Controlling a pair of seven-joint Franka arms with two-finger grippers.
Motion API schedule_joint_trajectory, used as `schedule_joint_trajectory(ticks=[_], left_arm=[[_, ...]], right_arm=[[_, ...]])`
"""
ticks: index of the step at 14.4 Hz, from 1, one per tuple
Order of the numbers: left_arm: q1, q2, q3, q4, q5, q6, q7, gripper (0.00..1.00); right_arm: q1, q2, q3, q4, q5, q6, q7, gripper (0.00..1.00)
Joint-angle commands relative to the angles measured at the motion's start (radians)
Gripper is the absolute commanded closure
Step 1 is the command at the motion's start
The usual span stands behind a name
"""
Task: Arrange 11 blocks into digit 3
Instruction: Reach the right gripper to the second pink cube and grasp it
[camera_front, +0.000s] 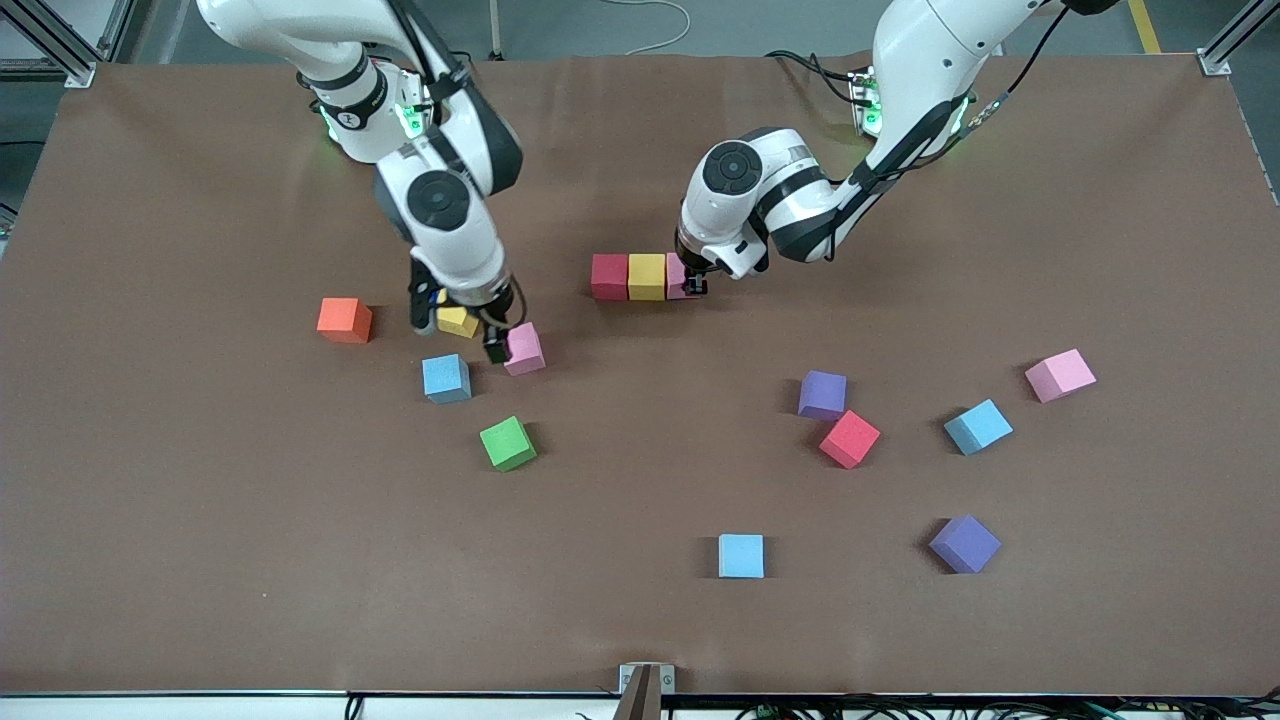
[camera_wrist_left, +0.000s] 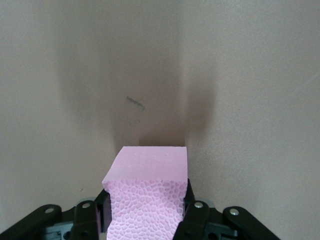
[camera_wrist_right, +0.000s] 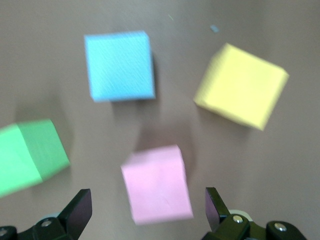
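Left gripper (camera_front: 697, 286): you see it clamped on a pink block (camera_wrist_left: 150, 186), set down at the end of a short row beside a yellow block (camera_front: 647, 276) and a dark red block (camera_front: 609, 276).
Right gripper (camera_front: 497, 345): your right arm's fingers (camera_wrist_right: 77, 210) are spread wide, still well above a second pink block (camera_wrist_right: 156, 183) that lies below them, not gripped.
Near the right gripper: a yellow block (camera_wrist_right: 241, 85), a blue block (camera_wrist_right: 119, 65), a green block (camera_wrist_right: 30, 156); an orange block (camera_front: 344, 320) sits toward the right arm's end of the table.
Loose blocks toward the left arm's end: purple (camera_front: 822, 394) just beside red (camera_front: 849, 439), blue (camera_front: 978, 426), pink (camera_front: 1060, 375).
Nearest the front camera: a light blue block (camera_front: 741, 556) and a purple one (camera_front: 965, 544), well apart.
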Motion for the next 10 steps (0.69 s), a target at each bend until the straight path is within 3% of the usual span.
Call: schedule_joint_trajectory(ticks=[1, 10], left_arm=[[-0.008, 0.021, 0.005, 0.012, 0.037, 0.007, -0.026, 0.87], [-0.011, 0.027, 0.005, 0.026, 0.058, 0.006, -0.024, 0.87]], right_arm=[[-0.051, 0.044, 0.018, -0.006, -0.019, 0.059, -0.087, 0.00], [-0.034, 0.086, 0.050, -0.014, -0.005, 0.096, -0.161, 0.00]])
